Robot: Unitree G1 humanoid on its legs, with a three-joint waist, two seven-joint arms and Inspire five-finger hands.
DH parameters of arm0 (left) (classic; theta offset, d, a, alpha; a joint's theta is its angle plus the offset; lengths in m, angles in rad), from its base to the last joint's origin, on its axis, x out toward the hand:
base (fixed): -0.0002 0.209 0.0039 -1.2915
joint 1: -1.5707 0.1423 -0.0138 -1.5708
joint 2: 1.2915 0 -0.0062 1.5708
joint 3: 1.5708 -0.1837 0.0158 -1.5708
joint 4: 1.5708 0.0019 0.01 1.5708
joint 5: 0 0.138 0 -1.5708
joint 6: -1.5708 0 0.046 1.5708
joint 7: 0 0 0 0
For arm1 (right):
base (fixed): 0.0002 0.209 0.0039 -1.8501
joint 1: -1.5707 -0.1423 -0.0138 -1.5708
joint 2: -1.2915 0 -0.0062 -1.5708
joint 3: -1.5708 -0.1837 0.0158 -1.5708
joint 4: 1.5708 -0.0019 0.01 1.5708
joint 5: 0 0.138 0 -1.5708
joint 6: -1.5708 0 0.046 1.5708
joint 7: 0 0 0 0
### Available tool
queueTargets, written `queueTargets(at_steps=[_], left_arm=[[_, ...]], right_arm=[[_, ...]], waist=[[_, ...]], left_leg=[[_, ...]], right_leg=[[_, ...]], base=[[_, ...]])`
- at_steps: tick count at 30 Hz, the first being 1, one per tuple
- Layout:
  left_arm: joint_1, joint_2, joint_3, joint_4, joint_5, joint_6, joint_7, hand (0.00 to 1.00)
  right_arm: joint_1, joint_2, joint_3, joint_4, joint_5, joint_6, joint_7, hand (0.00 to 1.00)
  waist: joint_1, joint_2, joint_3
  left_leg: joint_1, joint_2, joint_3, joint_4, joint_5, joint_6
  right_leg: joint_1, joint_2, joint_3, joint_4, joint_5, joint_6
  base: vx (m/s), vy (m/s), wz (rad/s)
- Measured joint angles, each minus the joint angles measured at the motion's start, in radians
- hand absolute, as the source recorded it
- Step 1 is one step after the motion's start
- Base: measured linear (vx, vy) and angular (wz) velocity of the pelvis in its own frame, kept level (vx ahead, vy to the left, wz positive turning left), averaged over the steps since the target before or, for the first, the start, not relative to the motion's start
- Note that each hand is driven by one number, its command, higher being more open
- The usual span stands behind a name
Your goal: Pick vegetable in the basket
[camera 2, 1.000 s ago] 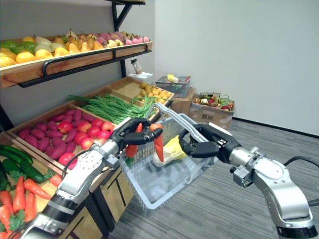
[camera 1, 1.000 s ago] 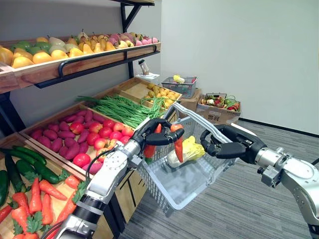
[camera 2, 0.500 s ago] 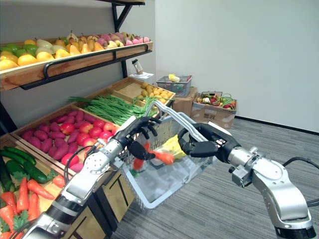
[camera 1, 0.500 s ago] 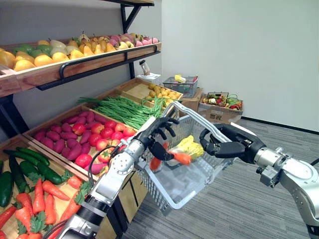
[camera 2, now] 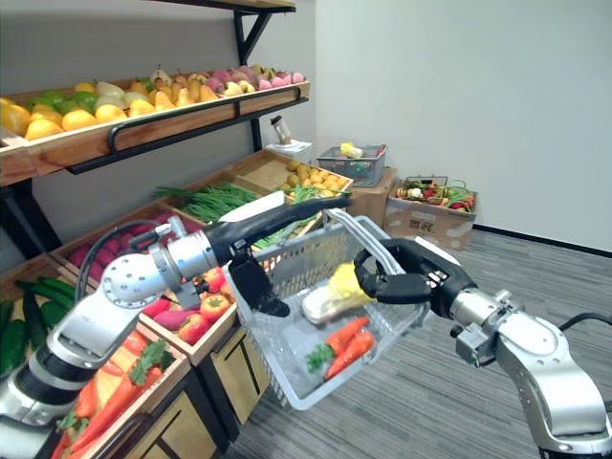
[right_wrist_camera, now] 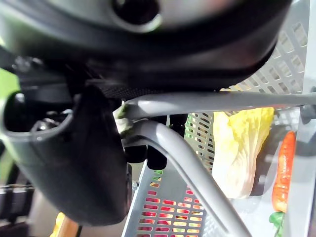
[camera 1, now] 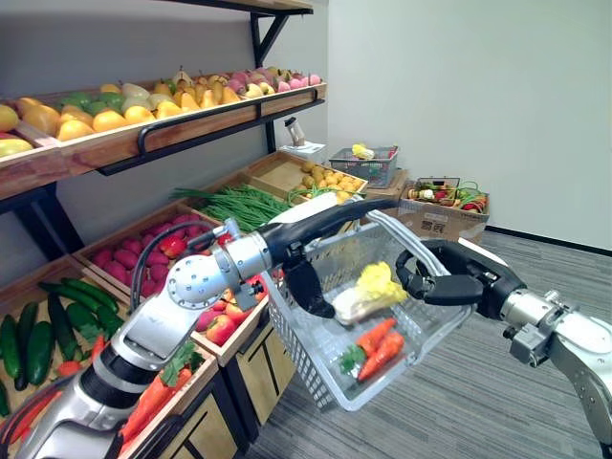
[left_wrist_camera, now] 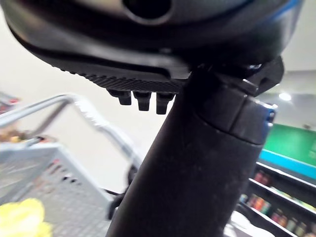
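Observation:
The grey plastic basket [camera 1: 421,330] hangs in front of the produce stand, its handles [right_wrist_camera: 187,163] gripped by my right hand [camera 1: 449,284], whose fingers curl round them. Inside lie a yellow-white cabbage [camera 1: 368,292] and two orange carrots [camera 1: 378,349] with green tops, near the basket's bottom. The cabbage [right_wrist_camera: 242,148] and one carrot [right_wrist_camera: 284,168] also appear in the right wrist view. My left hand [camera 1: 311,222] reaches over the basket's left rim, open, fingers straight, thumb [left_wrist_camera: 197,163] hanging down, holding nothing.
The stand on the left has a top shelf of fruit [camera 1: 172,100], crates of green beans [camera 1: 239,201], red produce [camera 1: 163,249], cucumbers [camera 1: 38,335] and carrots. A small wire basket [camera 1: 368,164] and cardboard boxes [camera 1: 440,206] sit by the far wall. Grey floor lies to the right.
My left hand has opened and let go of the two carrots, which have dropped into the basket. The view has also shifted.

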Motion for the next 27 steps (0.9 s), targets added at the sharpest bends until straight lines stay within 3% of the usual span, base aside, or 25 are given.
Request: queueTargets(at_steps=[3,7,12,15,20,22,27], left_arm=[[-0.038,0.02,-0.03,-0.05,-0.033,-0.023,-0.009,1.0],[-0.036,0.086,-0.068,-0.055,-0.046,-0.003,-0.057,1.0],[0.013,0.128,-0.024,-0.041,-0.053,0.012,-0.059,1.0],[0.105,0.128,0.096,-0.022,-0.054,0.012,-0.04,1.0],[0.335,0.089,0.41,0.03,-0.053,0.0,0.038,1.0],[0.46,0.028,0.554,0.044,-0.054,-0.011,0.087,1.0],[0.63,-0.159,0.731,0.046,-0.052,-0.032,0.184,1.0]], right_arm=[[0.02,-0.004,0.0,0.018,0.0,0.006,-0.005,0.0],[0.021,-0.005,0.0,0.065,0.0,0.009,-0.054,0.0],[0.029,-0.004,-0.004,0.12,-0.001,0.008,-0.106,0.0],[0.053,0.006,-0.028,0.128,-0.001,0.008,-0.12,0.0],[0.149,0.09,-0.126,0.128,-0.002,0.007,-0.133,0.0],[0.201,0.151,-0.155,0.128,-0.002,0.007,-0.149,0.0],[0.274,0.268,-0.19,0.151,-0.001,-0.004,-0.173,0.0]], waist=[[0.001,0.013,-0.009],[0.003,0.023,-0.016],[0.026,0.024,-0.017],[0.036,0.024,-0.017],[0.06,0.015,-0.011],[0.071,0.001,-0.003],[0.086,-0.009,0.004]], left_leg=[[-0.001,0.0,-0.009,-0.004,0.0,0.0],[-0.002,0.0,-0.016,-0.003,0.001,0.001],[-0.01,0.0,-0.041,-0.002,0.002,0.003],[-0.019,0.002,-0.056,-0.002,0.003,0.004],[-0.031,0.002,-0.086,-0.001,0.003,0.006],[-0.034,0.0,-0.097,0.004,0.0,0.011],[-0.052,-0.007,-0.119,0.01,-0.001,0.015]], right_leg=[[0.004,-0.001,-0.01,0.0,-0.002,0.0],[0.01,-0.003,-0.018,-0.002,-0.004,-0.001],[0.018,-0.009,-0.043,-0.008,-0.008,-0.002],[0.019,-0.01,-0.058,-0.01,-0.008,-0.002],[0.028,-0.016,-0.094,-0.012,-0.008,-0.003],[0.036,-0.022,-0.106,-0.018,-0.01,-0.006],[0.037,-0.031,-0.124,-0.033,-0.011,-0.006]], base=[[0.03,-0.013,0.1],[0.0,-0.013,0.03],[0.0,-0.023,0.15],[0.03,-0.008,0.13],[0.02,-0.003,0.17],[0.0,0.008,0.17],[0.0,0.005,0.11]])
